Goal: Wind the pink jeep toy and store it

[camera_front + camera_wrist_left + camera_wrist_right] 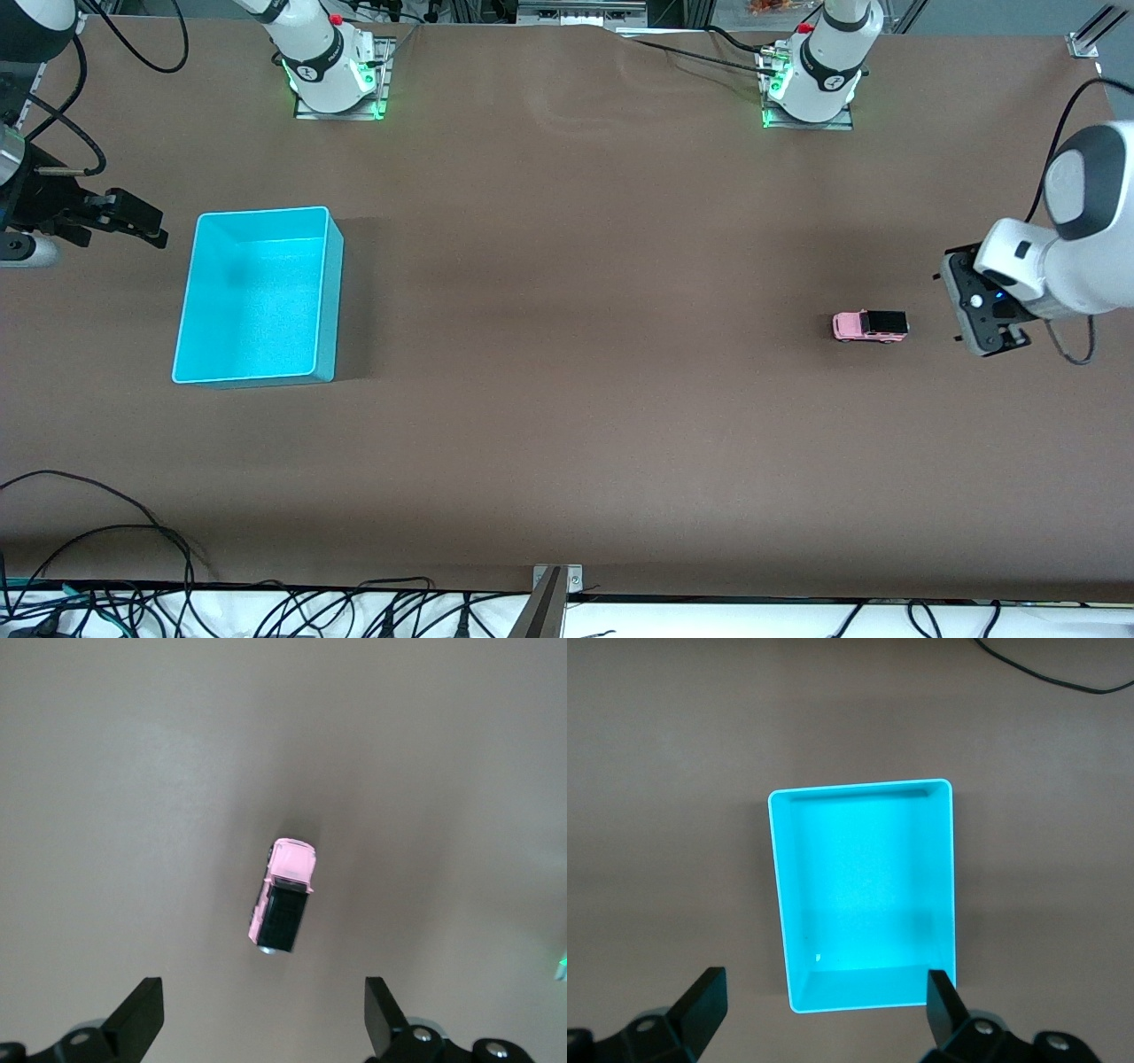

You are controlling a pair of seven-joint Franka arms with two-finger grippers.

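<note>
The pink jeep toy (870, 326), tiny with a black rear top, stands on the brown table toward the left arm's end. My left gripper (946, 308) hovers just beside it, toward the table's end, open and holding nothing. In the left wrist view the jeep (283, 895) lies a little ahead of the open left gripper (264, 1014), apart from both fingers. The turquoise bin (335, 301) sits empty toward the right arm's end. My right gripper (151, 226) hangs open beside the bin; in the right wrist view the bin (859, 787) fills the middle ahead of the right gripper (824, 1001).
Both arm bases (332, 75) (811, 84) stand at the table's edge farthest from the front camera. Black cables (106, 540) and a metal bracket (556, 580) lie along the nearest edge. Bare brown tabletop (576, 310) stretches between bin and jeep.
</note>
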